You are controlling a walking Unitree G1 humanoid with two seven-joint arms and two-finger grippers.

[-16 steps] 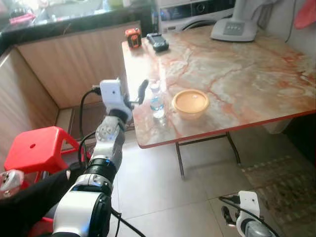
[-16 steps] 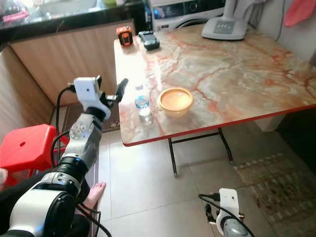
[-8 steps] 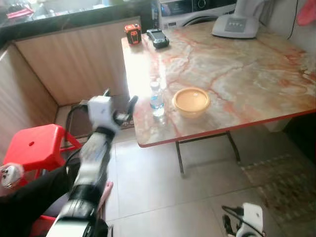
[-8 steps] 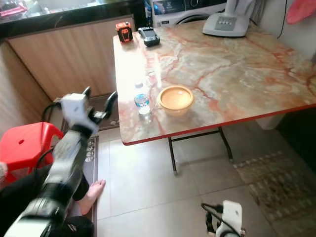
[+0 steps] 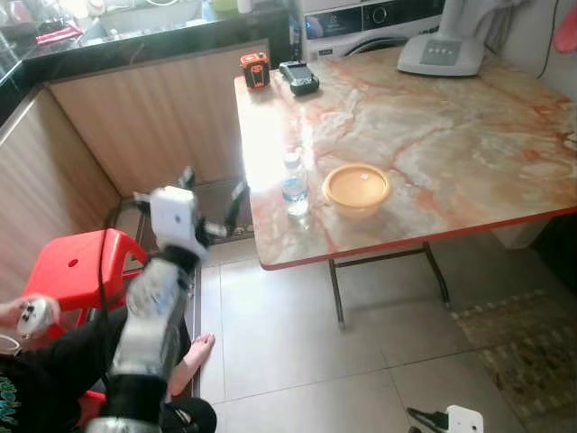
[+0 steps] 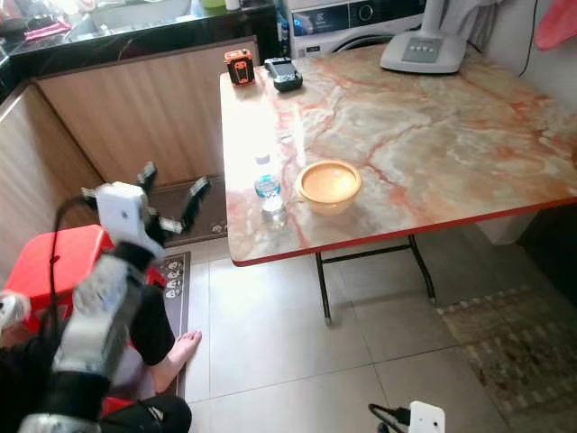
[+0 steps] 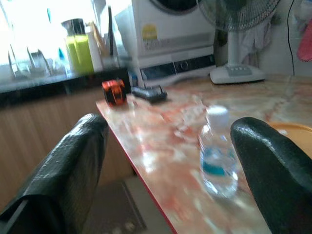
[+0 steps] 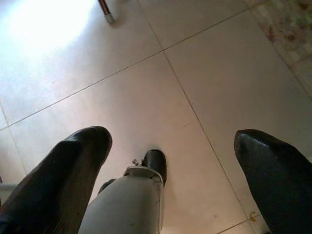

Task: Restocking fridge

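R gripper [image 8: 170, 165]: hangs low at bottom edge of head view, over beige tile floor [image 8: 204, 63]. Fingers spread wide, nothing between them; wrist cam looks past the robot's own foot [image 8: 155, 163].

Lower left of frame: seated person, hand [image 5: 27, 314] on a white controller [image 5: 32, 316], bare foot [image 5: 200, 347] on the tiles. Red plastic stool [image 5: 68, 271] just beside them.

L gripper [image 5: 212, 194]: raised, left-centre of frame, off the table's near-left edge, not touching anything. Fingers [image 7: 73, 165] released, wide apart, empty. Arm looks motion-blurred in head views.

Water bottle [image 5: 294, 185]: task item, upright on marble table [image 5: 433, 126] near its left-front edge, centre of frame. Clear w/ blue label, white cap. In L wrist cam it sits between the two fingertips but further out, well apart from them. Yellow bowl [image 5: 357, 188] just beside bottle, to its right, apart from it.

Upper centre, far-left table corner: orange tape measure [image 5: 255, 69] and a black device [image 5: 299, 77], side by side. Upper right: white fan base [image 5: 442, 54] on table's far edge.

Beyond table: white washing machine [image 5: 361, 18], top of frame. Upper left: dark countertop [image 5: 135, 45] over wood-panel cabinets [image 5: 153, 117]; dark mat [image 5: 212, 212] on floor at cabinet foot. Patterned rug [image 5: 523, 352] lower right.
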